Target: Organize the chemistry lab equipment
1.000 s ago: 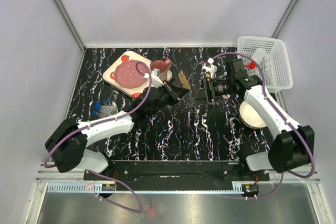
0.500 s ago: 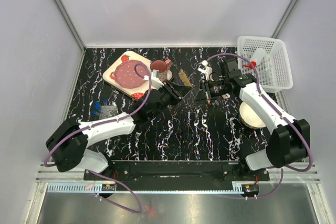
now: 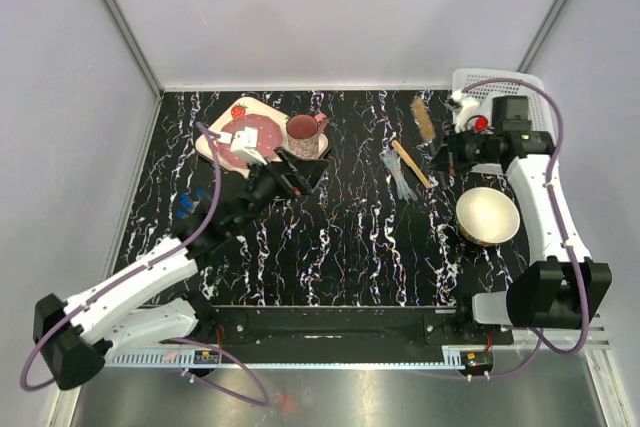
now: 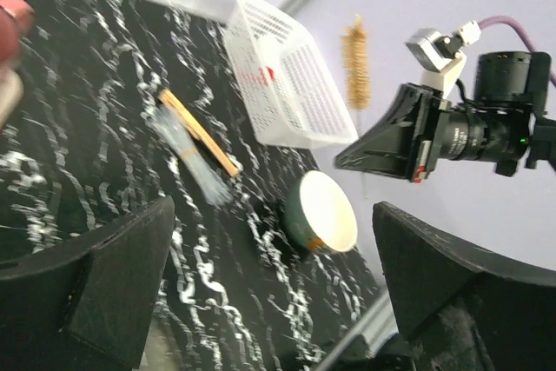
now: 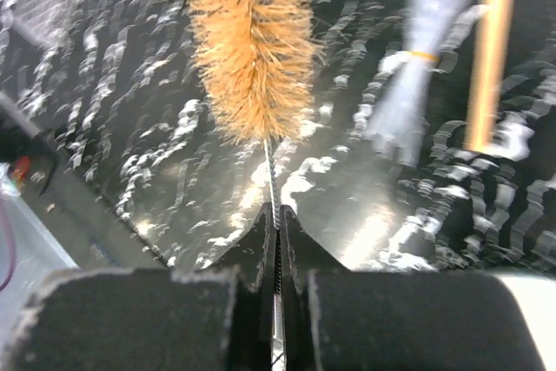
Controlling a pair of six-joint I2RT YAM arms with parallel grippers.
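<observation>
Right gripper (image 5: 278, 219) clamps brush (image 5: 252, 41) by its wire stem, above black white-veined table (image 3: 350, 247); left gripper (image 4: 274, 258) jaws wide apart, empty. Pale grey walls (image 3: 330, 17) enclose it.

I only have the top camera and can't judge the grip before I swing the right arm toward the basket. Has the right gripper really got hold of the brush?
Observer: Yes. In the right wrist view the right gripper is shut on the thin wire stem of the brush.
Operator: Is the brush off the table?
Observer: The left wrist view shows it held up in the air, bristles uppermost, not touching the table.
Operator: And the other arm, is it carrying anything?
Observer: No. The left gripper is wide open, with nothing between its fingers.
</observation>
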